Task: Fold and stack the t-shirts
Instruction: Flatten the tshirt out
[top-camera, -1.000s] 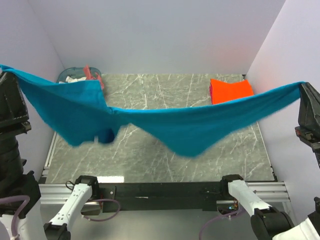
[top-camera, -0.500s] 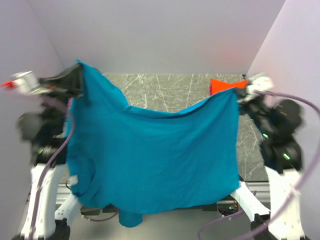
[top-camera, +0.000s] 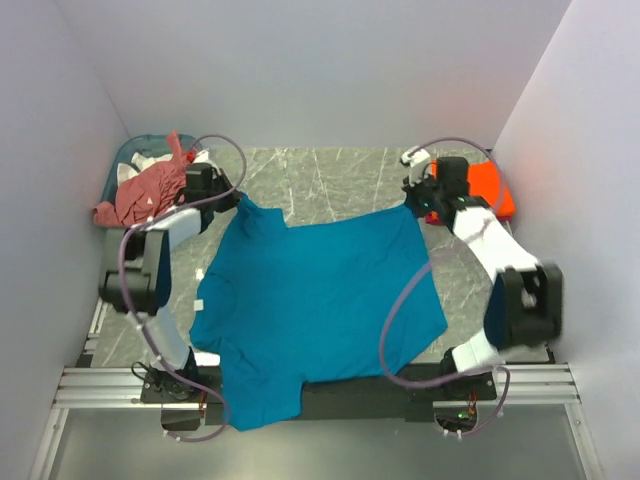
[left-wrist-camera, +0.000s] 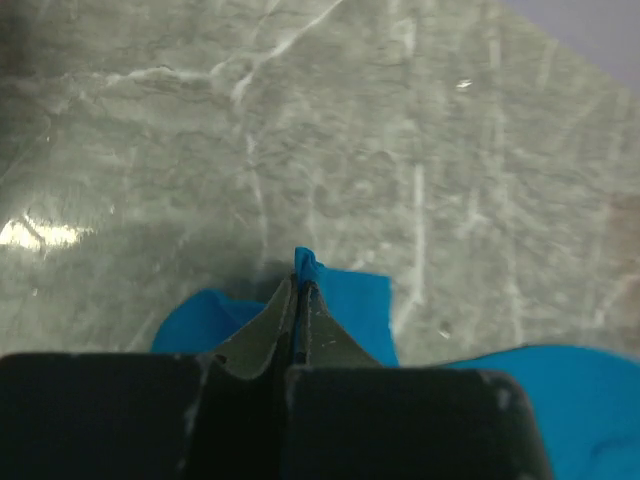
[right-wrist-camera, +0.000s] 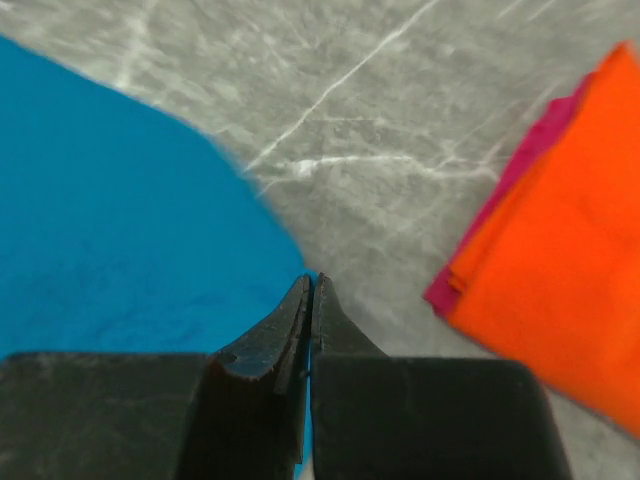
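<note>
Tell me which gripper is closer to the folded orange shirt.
Right. The right gripper holds the teal shirt just beside the orange shirt; the left gripper is across the table.

High overview; wrist close-ups sharing teal t-shirt (top-camera: 320, 290)

1. The teal-blue t-shirt (top-camera: 320, 290) is soft matt cloth, smooth with shallow creases.
2. Under it, the table (top-camera: 330, 175) has a grey veined stone look, smooth and faintly shiny.
3. Right of the teal-blue t-shirt, the orange t-shirt (top-camera: 492, 188) is matt cloth.
4. Left of it, the salmon-pink t-shirt (top-camera: 140, 197) is crumpled matt cloth in a smooth plastic basket (top-camera: 125, 153).
5. At its far corners, the left gripper (left-wrist-camera: 299, 290) and right gripper (right-wrist-camera: 309, 292) show dark matt fingers.
6. Nearer than it, the frame rails (top-camera: 100, 385) are pale ribbed metal.
</note>
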